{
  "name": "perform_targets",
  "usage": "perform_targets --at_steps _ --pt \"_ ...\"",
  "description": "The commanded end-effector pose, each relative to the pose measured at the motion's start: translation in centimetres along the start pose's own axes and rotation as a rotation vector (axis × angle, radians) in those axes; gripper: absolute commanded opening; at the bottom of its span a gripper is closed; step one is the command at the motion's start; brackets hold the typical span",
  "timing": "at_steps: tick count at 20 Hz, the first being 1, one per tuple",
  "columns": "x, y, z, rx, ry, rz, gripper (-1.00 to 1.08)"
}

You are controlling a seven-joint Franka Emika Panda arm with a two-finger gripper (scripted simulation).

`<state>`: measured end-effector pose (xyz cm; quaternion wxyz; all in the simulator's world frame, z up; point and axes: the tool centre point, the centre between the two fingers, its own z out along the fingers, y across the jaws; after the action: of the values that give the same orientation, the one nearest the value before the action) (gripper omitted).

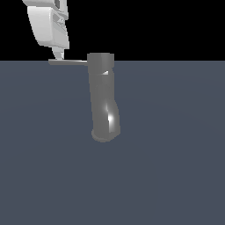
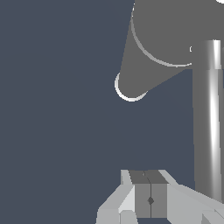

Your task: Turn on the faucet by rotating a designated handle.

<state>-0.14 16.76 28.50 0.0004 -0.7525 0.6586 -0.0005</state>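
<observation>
Over the flat blue-grey floor (image 1: 176, 176), we hold the gripper (image 1: 57, 55) with fingers pressed together, just beside the handle (image 1: 68, 63), whose long axis runs sideways to the faucet (image 1: 103, 96).

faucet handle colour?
Glossy grey metal, matching the faucet; the handle shows best in the wrist view.

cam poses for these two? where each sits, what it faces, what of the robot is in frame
Exterior view: off the arm, roughly level with the faucet's top, facing it side-on; the gripper hangs at the outer end of the handle, on the exterior view's left.
Wrist view: on the wrist, looking down past the gripper, jaws together, onto the faucet top and along the handle.
Shared: faucet, handle, gripper, plain grey floor.
</observation>
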Motion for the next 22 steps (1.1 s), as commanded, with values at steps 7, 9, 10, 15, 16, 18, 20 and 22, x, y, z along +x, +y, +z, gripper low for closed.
perform_targets --at_steps 7,9,10,15,16,18,20,22 --pt "0.2 2.3 0.0 0.000 0.000 0.000 -1.00" --pt "0.2 2.8 0.0 0.000 0.000 0.000 -1.00" --pt "0.2 3.1 0.0 0.000 0.000 0.000 -1.00" --pt "0.3 4.5 0.0 0.000 0.000 0.000 -1.00" --pt "0.4 4.8 0.0 0.000 0.000 0.000 -1.00" --pt "0.4 5.4 0.0 0.000 0.000 0.000 -1.00" --pt "0.4 5.9 0.0 0.000 0.000 0.000 -1.00" --pt "0.5 6.5 0.0 0.000 0.000 0.000 -1.00"
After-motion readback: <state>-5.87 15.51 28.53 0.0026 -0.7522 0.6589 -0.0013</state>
